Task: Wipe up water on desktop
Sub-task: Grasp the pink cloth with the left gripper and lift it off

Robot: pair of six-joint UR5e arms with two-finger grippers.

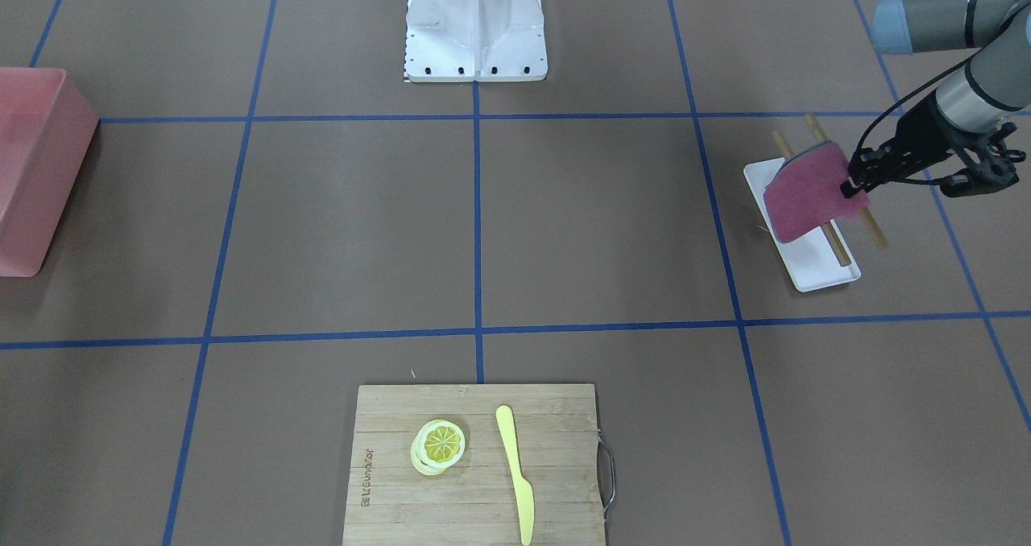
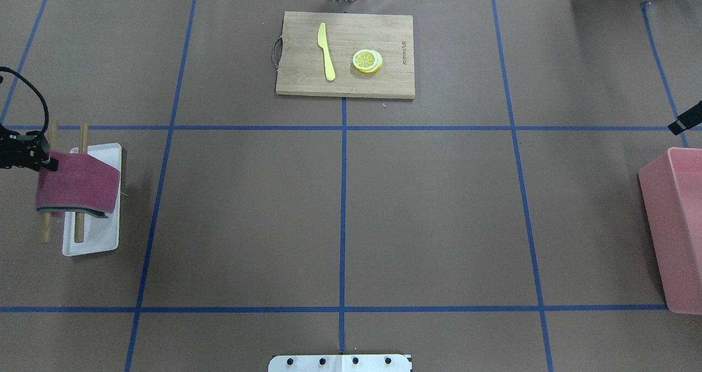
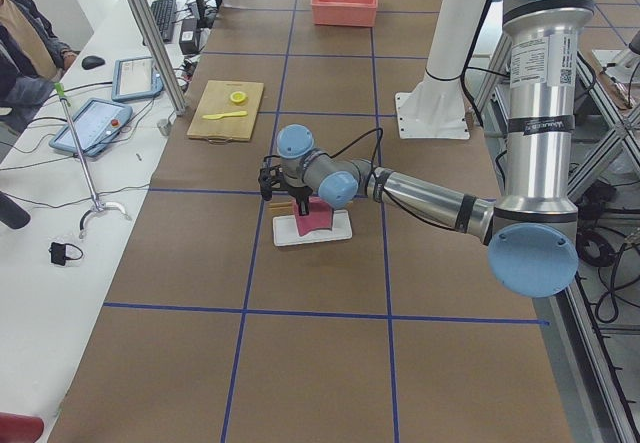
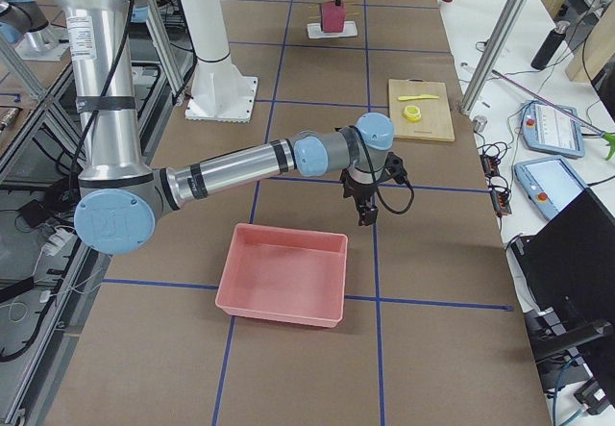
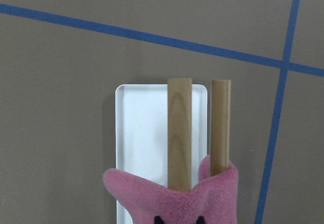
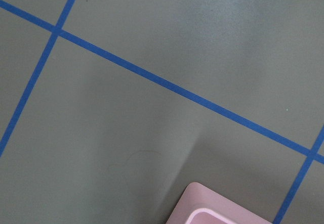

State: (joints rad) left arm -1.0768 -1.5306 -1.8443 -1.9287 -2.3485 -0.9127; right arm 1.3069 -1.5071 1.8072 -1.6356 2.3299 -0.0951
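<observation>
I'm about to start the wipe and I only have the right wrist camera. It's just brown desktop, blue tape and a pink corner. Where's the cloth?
Observer: The pink cloth is draped over two wooden rods at a white tray, at the robot's left end of the desktop.
Operator: Is anything holding it?
Observer: Yes, the left hand is shut on its edge.
Operator: And the pink corner I'm seeing?
Observer: That's a pink bin, and it's empty. The right hand hovers over the desktop just beyond it.
</observation>
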